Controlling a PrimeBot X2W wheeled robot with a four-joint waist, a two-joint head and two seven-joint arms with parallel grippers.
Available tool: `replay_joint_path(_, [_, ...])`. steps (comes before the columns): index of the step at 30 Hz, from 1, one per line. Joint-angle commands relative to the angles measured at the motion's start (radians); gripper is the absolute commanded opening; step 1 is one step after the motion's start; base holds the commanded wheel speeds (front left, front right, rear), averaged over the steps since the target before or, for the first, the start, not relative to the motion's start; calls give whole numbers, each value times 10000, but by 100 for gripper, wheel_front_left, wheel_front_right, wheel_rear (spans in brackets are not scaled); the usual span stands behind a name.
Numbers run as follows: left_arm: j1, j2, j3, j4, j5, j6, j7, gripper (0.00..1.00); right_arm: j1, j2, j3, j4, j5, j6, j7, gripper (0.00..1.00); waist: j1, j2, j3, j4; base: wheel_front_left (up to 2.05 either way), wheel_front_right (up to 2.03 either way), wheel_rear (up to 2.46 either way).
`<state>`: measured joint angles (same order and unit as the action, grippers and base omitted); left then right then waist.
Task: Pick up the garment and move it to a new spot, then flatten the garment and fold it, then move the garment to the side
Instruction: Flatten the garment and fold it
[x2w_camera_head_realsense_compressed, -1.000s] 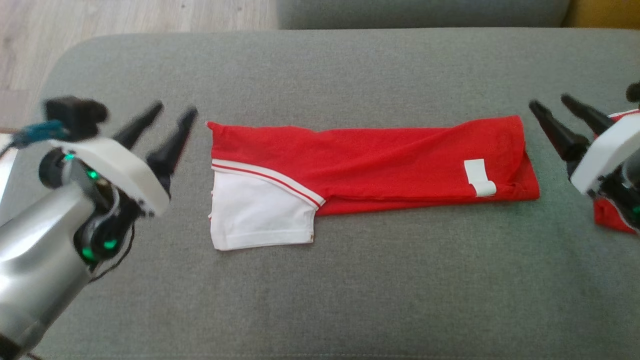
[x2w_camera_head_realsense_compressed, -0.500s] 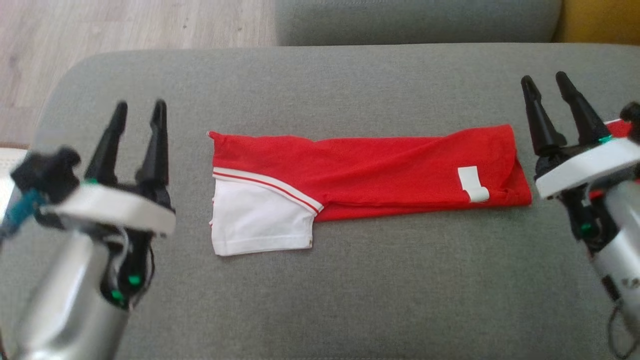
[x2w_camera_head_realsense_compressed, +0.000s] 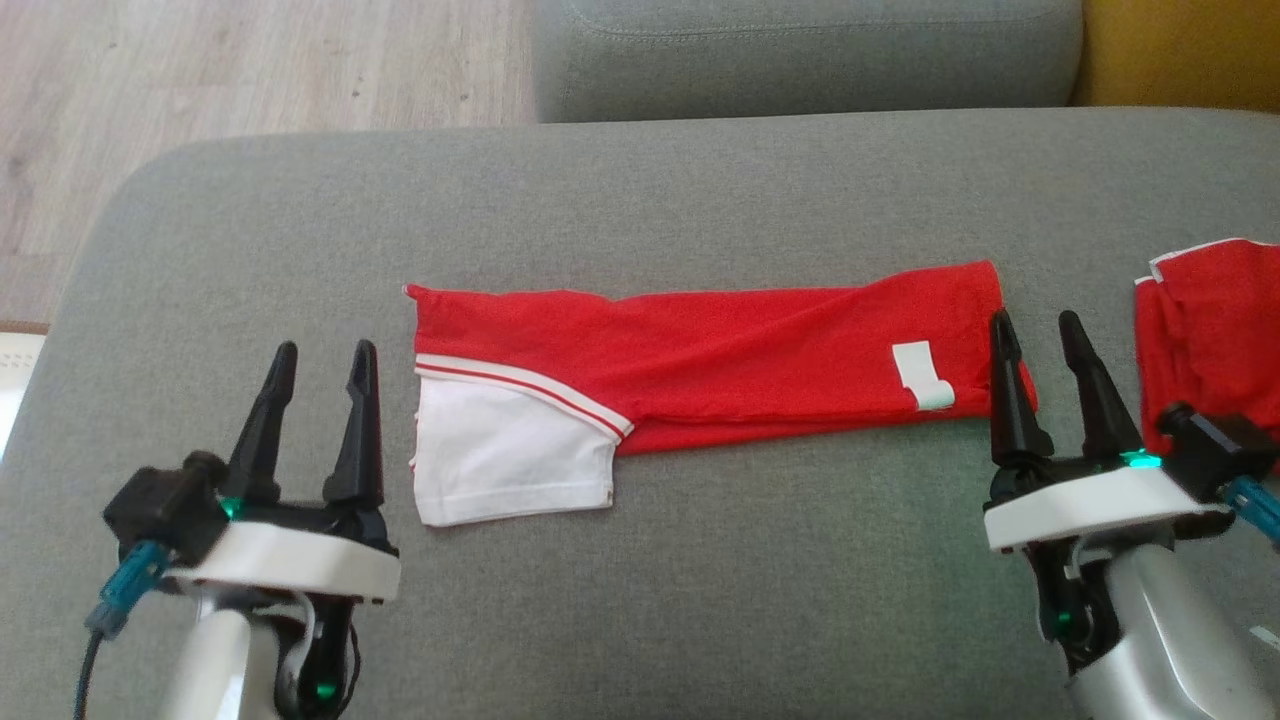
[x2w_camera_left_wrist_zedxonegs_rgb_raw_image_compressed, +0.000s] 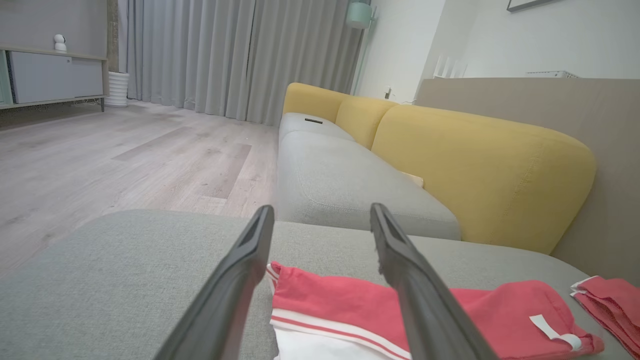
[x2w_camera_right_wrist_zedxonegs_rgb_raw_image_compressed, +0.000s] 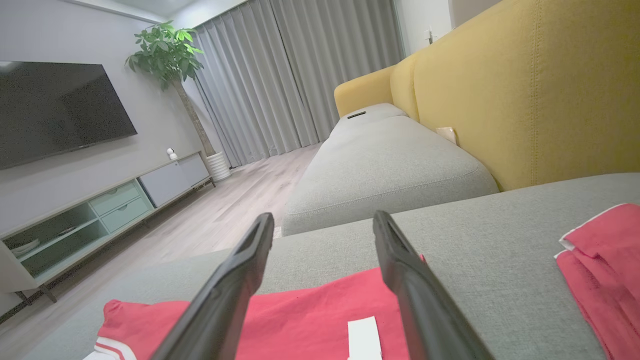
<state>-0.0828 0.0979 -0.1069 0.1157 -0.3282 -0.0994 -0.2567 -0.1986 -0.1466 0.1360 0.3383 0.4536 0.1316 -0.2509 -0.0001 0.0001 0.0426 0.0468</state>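
The garment is a red shirt with a white sleeve and a white tag, folded into a long strip across the grey sofa cushion. It also shows in the left wrist view and the right wrist view. My left gripper stands open just left of the sleeve end, holding nothing. Near the tag end, my right gripper is open too, its left finger at the garment's right edge. Both sets of fingers point away from me.
A second red folded cloth lies at the cushion's right edge. Behind are another grey seat and a yellow sofa back. Wooden floor lies beyond the cushion's far-left rounded corner.
Both arms have drawn back toward me and lower in the view, fingers now pointing straight ahead. The camera has tilted, shifting the whole scene. The garment lies as before.
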Motion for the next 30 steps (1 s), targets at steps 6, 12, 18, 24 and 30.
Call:
replay_joint_path(6, [-352,-233,616,-33,506,-260,-50,100,-251,-35,-192,-193,-644,-9,-108,100,1,-1,256,95,0,0,0])
replay_joint_path(12, [-625,-335,272,143,562,-306,-51,100,-934,-104,-920,982,-1338,-9,168,100,1,-1,785,275,0,0,0])
replay_joint_path(18, [-967,-341,-120,215,413,-310,-51,100,-1861,-122,-1767,2484,-2148,-9,736,100,1,-1,1321,542,0,0,0])
replay_joint_path(24, [-1244,-302,-242,297,315,-311,-51,100,-2569,-85,-2646,3914,-3049,-9,1036,100,1,-1,1628,801,0,0,0])
replay_joint_path(30, [-1326,-287,-187,271,290,-311,-51,100,-2965,100,-3225,5038,-3685,-9,1252,100,1,-1,1686,901,0,0,0])
